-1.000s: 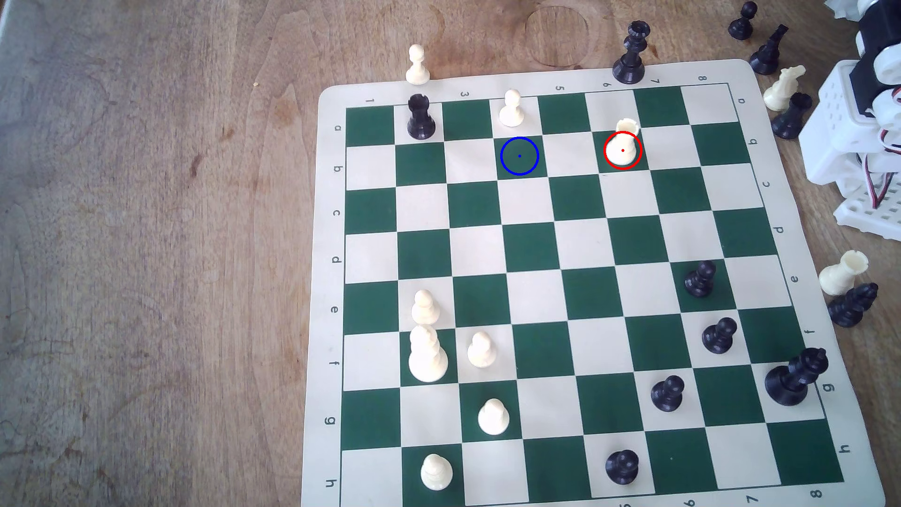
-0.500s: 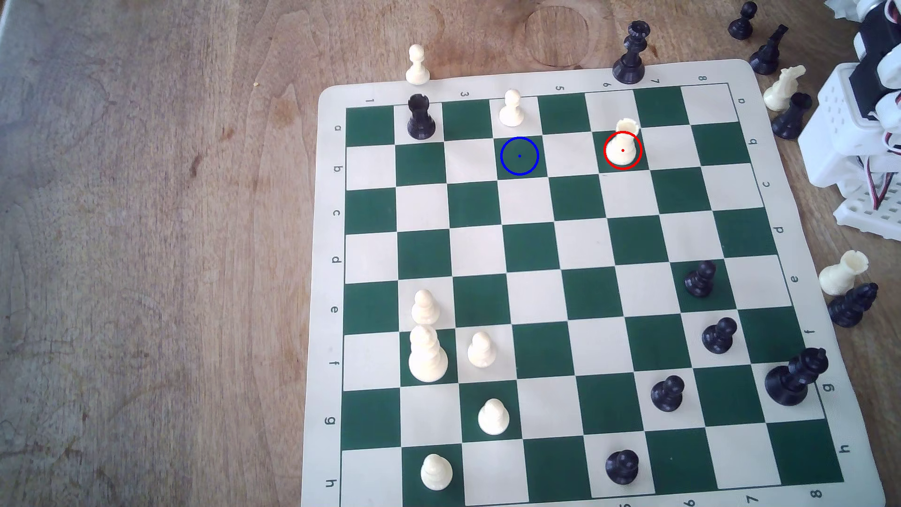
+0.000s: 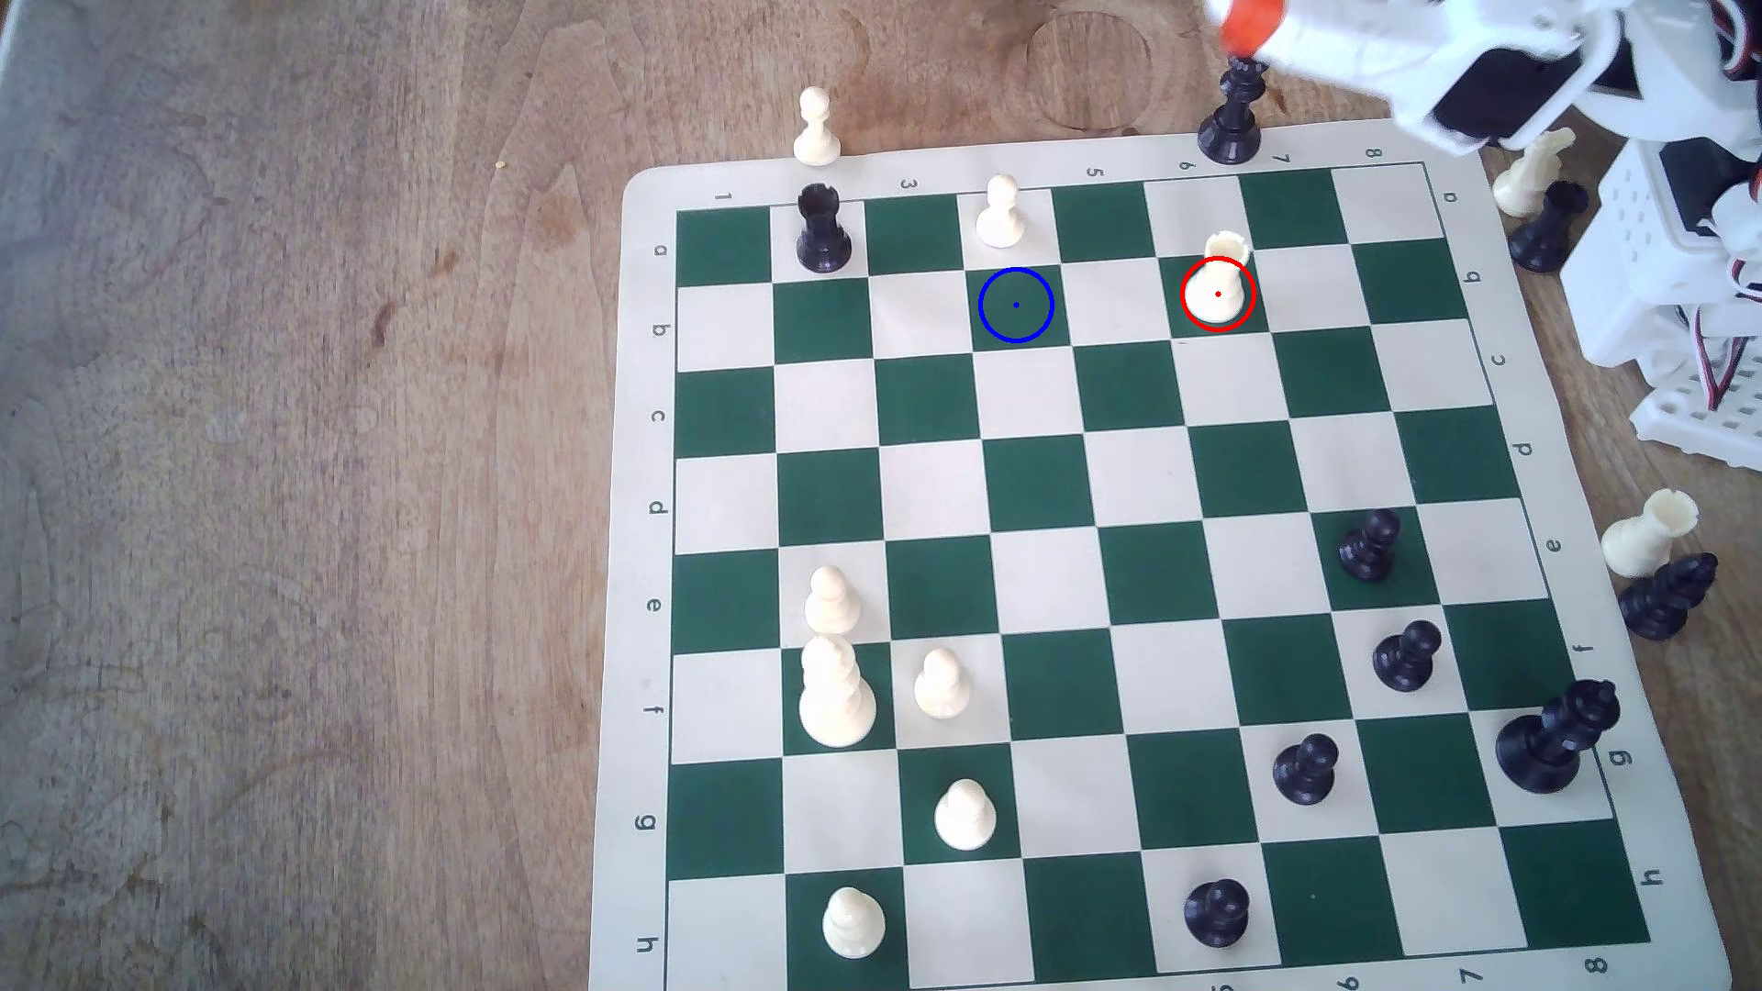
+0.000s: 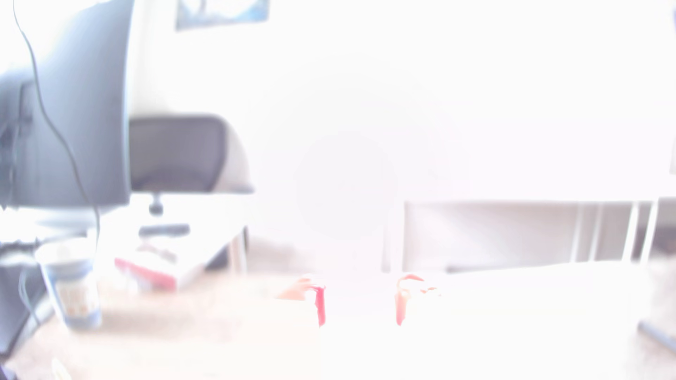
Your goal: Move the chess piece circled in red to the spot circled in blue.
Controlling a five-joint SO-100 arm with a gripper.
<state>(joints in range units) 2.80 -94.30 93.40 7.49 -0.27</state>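
Observation:
The cream-white rook (image 3: 1218, 286) stands upright inside the red ring on a dark green square near the board's far edge. Two squares toward the exterior view's left lies the blue-ringed green square (image 3: 1015, 305), with nothing on it. My gripper (image 3: 1251, 24) reaches in from the upper right, its orange tip high above the table behind the board, well beyond the rook. In the overexposed wrist view the gripper (image 4: 360, 305) is open, its two red-edged fingers (image 4: 320, 307) standing apart with nothing between them.
A tall black piece (image 3: 1233, 110) stands just under the orange tip, off the board's far edge. A cream pawn (image 3: 1000, 212) sits directly behind the blue spot, and a black rook (image 3: 822, 229) further left. Loose pieces (image 3: 1545, 200) and the arm's base (image 3: 1678, 286) crowd the right side.
The arm has swung from the exterior view's far right edge leftward over the board's far right corner, bringing the orange tip into sight. No chess piece has moved.

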